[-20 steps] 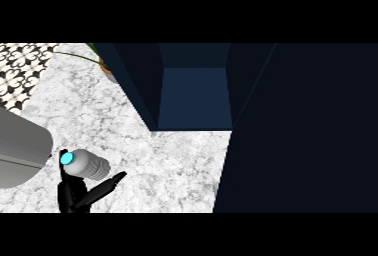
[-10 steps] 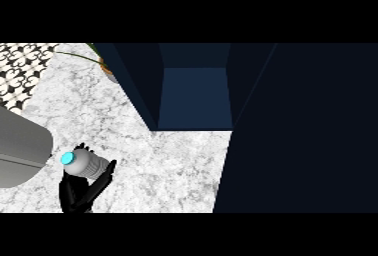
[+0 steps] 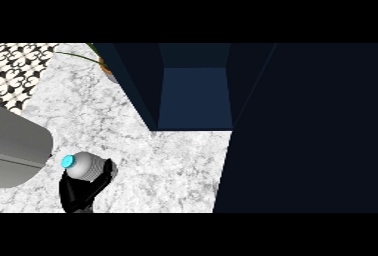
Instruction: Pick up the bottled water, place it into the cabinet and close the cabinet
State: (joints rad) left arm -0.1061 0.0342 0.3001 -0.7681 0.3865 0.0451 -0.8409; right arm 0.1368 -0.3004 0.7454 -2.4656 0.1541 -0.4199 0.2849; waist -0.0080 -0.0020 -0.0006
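Evidently, bottle: the bottled water (image 3: 83, 166) stands near the counter's lower left corner, seen almost from above, a pale ribbed body with a small turquoise cap.
Hold: the left hand (image 3: 81, 190) is curled round the bottle's lower body from below, fingers wrapped on it; the cap and shoulder stand free above the fingers.
Right hand: shows nowhere in the head view.
Handling, judged: a light, fairly stiff plastic cylinder, smooth enough to slip; a hold round the middle of the body looks best, since the cap is too small to carry it and a full bottle may tilt if held low.
Counter: the counter (image 3: 170, 160) is white-grey marble, mottled and flat.
Cabinet: the cabinet (image 3: 193, 95) is dark navy, boxy, its inside showing blue at the counter's far edge; a tall dark panel at the right edge may be its door, though I cannot tell.
Other: a curved grey metal body (image 3: 18, 150) lies at the left edge, just beside the bottle.
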